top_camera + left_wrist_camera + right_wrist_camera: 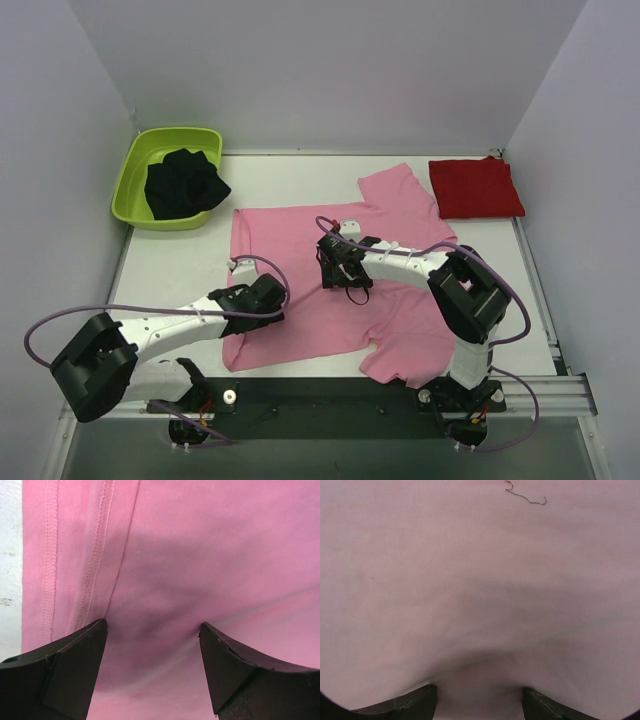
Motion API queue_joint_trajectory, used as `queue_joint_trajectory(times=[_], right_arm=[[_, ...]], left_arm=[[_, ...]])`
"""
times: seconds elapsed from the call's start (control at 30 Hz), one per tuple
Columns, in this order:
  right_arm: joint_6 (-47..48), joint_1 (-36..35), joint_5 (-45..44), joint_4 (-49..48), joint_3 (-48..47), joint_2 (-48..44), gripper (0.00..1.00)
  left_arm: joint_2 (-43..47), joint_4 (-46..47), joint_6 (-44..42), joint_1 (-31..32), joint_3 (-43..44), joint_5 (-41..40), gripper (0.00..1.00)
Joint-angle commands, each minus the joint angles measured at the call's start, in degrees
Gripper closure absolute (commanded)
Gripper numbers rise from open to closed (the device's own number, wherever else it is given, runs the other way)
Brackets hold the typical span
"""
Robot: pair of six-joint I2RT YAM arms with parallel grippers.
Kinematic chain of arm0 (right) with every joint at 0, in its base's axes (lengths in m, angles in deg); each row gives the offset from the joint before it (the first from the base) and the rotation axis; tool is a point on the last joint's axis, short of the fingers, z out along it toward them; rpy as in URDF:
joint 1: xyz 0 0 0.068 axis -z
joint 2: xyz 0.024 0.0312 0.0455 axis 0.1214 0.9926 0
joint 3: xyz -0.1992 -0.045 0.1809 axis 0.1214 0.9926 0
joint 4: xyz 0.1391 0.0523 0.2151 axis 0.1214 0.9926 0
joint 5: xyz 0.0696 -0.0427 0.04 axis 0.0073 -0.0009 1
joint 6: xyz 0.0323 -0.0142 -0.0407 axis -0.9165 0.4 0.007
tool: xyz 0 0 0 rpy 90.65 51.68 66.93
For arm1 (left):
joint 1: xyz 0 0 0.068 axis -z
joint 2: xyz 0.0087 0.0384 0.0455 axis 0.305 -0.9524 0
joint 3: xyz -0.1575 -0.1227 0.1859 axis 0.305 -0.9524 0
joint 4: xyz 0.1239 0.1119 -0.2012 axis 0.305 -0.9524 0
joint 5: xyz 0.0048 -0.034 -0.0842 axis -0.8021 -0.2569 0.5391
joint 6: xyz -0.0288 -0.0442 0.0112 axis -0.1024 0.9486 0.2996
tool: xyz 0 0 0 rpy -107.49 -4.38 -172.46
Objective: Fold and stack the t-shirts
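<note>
The light pink t-shirt (290, 235) lies spread flat across the middle of the table, sleeves toward the right. My left gripper (268, 298) rests on its near left part, beside the stitched hem (50, 555). Its black fingers (75, 665) stand wide apart with tips down on the pink cloth (210, 555); the left gripper (152, 630) is open. My right gripper (336, 265) sits on the shirt's middle. In the right wrist view the right gripper (480, 692) is open, tips pressing into the cloth (470, 580). The deep red t-shirt (475, 187) lies folded at the back right.
A lime green tub (128, 190) at the back left holds a bundle of black cloth (183, 183). Bare white table (170, 270) shows left of the pink shirt, with walls on three sides. A loose dark thread (525, 497) lies on the cloth.
</note>
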Motion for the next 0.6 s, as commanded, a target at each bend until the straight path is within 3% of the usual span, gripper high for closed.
queue_joint_trajectory(times=[0.0,0.57], right_arm=[[-0.3,-0.59,5.29,3.88,4.22,6.55,0.33],[-0.21,-0.59,5.47,3.88,4.05,6.72,0.33]], left_arm=[[0.23,2.56,-1.03,-1.68,-1.07,1.34,0.16],[19.03,-8.07,-3.32,-17.58,-6.08,2.49,0.15]])
